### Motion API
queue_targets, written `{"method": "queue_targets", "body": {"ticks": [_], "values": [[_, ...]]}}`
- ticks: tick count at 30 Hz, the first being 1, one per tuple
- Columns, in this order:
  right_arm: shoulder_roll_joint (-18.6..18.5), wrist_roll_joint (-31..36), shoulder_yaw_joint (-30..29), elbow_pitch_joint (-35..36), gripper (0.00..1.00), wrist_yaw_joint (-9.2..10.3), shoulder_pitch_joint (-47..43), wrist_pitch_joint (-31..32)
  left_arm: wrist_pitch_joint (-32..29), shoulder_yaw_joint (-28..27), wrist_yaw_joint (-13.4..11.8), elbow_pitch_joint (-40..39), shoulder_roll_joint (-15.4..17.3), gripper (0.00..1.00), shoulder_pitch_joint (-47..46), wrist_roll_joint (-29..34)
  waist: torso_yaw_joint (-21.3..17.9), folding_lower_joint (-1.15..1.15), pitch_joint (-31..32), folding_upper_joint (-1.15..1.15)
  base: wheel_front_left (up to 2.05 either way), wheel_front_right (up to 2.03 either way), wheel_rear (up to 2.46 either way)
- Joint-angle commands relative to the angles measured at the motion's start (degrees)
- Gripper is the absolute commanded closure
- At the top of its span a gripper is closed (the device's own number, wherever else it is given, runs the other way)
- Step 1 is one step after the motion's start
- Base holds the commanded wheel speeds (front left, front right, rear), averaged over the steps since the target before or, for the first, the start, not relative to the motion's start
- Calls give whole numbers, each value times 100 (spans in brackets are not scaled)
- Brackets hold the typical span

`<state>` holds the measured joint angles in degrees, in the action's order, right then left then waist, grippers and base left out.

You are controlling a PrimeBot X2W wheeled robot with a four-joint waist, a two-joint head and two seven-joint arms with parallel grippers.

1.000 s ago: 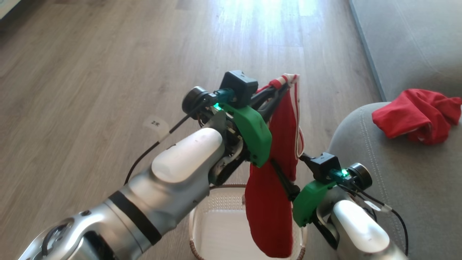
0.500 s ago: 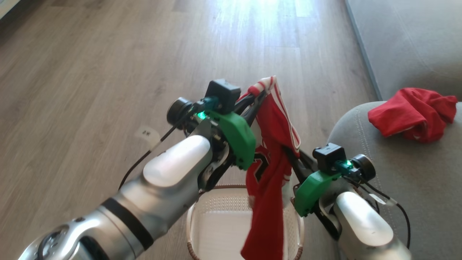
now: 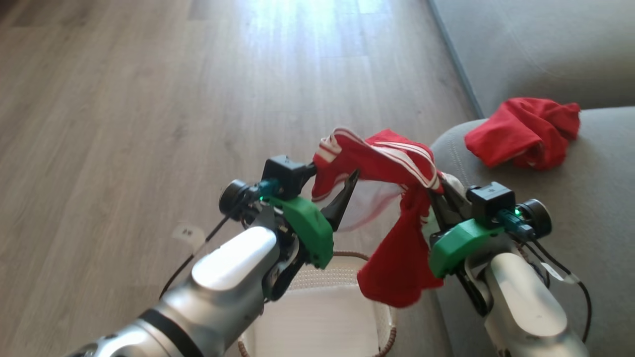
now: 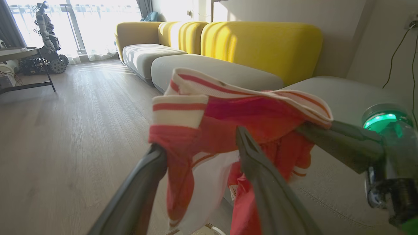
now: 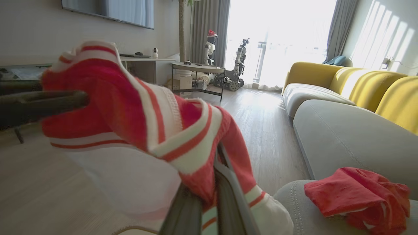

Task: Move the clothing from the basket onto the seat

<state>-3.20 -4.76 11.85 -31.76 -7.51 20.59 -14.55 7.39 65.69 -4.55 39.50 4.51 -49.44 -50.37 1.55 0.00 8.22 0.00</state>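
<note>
Holding a red garment [image 3: 392,158] with white stripe trim up in the air, strung between both arms. Pinching it with the right gripper [image 3: 439,191]: fingers [image 5: 228,195] drawn close together, a bunch of red and white cloth clamped between them, tips buried in the fabric. Spreading the left gripper [image 3: 335,173] wide: fingers [image 4: 143,182] well apart, nothing squeezed between them, the striped band merely hooked over the tip of one finger and draped across the gap, the other finger bare and poking up in front of the cloth. Letting a red fold and a thin white panel sag from the grip, above the basket [image 3: 337,275]. Basket on the wooden floor [image 3: 124,124], just beside the rounded front edge of the seat [image 3: 595,208]; white, perforated, brown-rimmed. Crumpled on the grey seat, well apart from both arms and near the cushion's far edge: a second red garment [image 3: 521,131]. Beyond, along the same sofa in the wrist views: yellow backrests [image 4: 261,45].
</note>
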Motion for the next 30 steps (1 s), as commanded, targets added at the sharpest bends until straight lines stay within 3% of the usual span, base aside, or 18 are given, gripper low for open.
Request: {"method": "queue_targets", "body": {"ticks": [1, 12, 21, 30], "values": [[29, 50, 54, 238, 100, 2, 203, -44, 82, -206, -11, -91, 123, 0, -214, -39, -122, 0, -23, 0, 0, 0, 0], [-263, 393, -715, 792, 100, 2, 138, 52, 477, -225, -29, 157, 93, 0, 188, -99, -1007, 0, -232, 0, 0, 0, 0], [-500, 459, -941, 1413, 100, 2, 38, 361, 603, -147, 39, 245, 37, 0, 274, -28, -1718, 0, -497, 0, 0, 0, 0], [-588, 337, -938, 1724, 100, 2, 11, 574, 689, -85, 59, 258, -42, 0, 233, 97, -2024, 0, -712, 0, 0, 0, 0]]}}
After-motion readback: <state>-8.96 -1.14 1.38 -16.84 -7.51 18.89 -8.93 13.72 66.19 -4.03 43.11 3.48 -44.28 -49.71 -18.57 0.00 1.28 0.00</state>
